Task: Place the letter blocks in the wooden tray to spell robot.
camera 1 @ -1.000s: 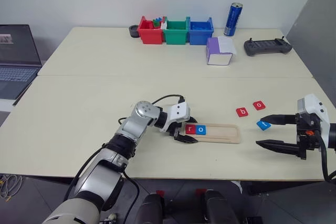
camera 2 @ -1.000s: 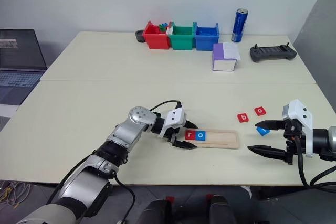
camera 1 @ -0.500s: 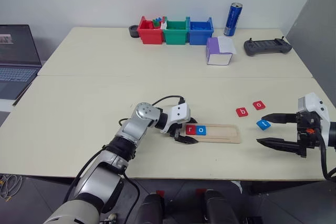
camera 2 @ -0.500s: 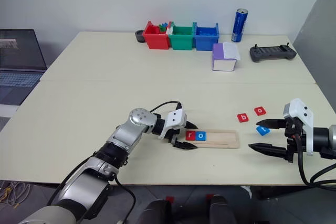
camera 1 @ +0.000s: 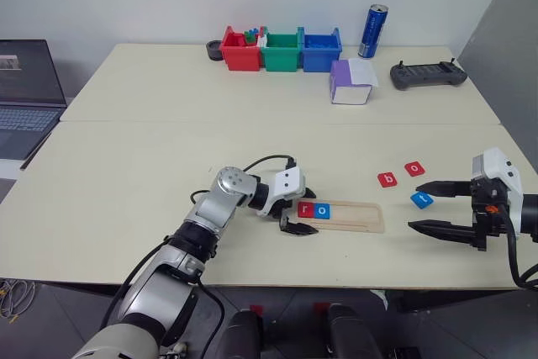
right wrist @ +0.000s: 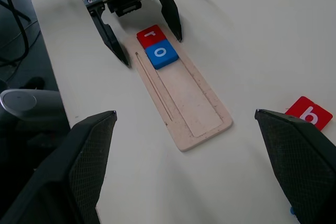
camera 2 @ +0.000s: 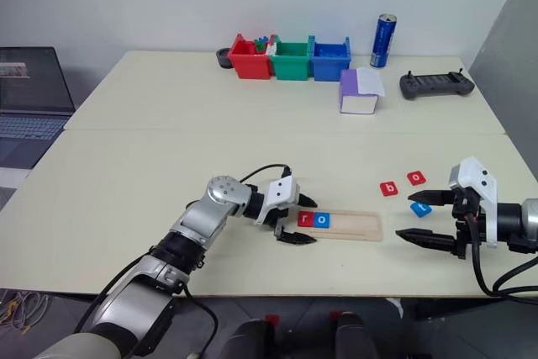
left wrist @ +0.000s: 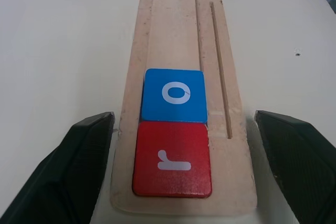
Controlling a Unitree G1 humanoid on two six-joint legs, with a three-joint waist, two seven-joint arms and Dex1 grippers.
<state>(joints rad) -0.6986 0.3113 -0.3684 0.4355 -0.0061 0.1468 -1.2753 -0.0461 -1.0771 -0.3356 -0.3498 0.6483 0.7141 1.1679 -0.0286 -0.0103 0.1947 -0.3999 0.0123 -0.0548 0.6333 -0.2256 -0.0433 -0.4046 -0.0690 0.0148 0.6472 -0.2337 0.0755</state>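
Note:
The wooden tray (camera 1: 357, 214) lies lengthwise near the table's front edge. At its left end sit two letter blocks side by side, a red "r" (left wrist: 172, 159) and a blue "o" (left wrist: 174, 95); the other slots are bare. My left gripper (camera 1: 309, 213) is open, one finger on each side of the tray's left end, at the "r". Right of the tray lie a red "b" (camera 1: 387, 179), a red "o" (camera 1: 414, 168) and a blue "t" (camera 1: 421, 199). My right gripper (camera 1: 414, 206) hovers open by the blue "t", holding nothing.
Red (camera 1: 240, 50), green (camera 1: 282, 50) and blue (camera 1: 321, 50) bins line the far edge, with a blue can (camera 1: 373, 31), a white-and-purple box (camera 1: 351, 81) and a black controller (camera 1: 428, 75). A laptop (camera 1: 25, 98) stands at the far left.
My left gripper's fingers stand slightly wider apart at the tray's left end. The blocks, the tray and my right gripper have stayed where they were.

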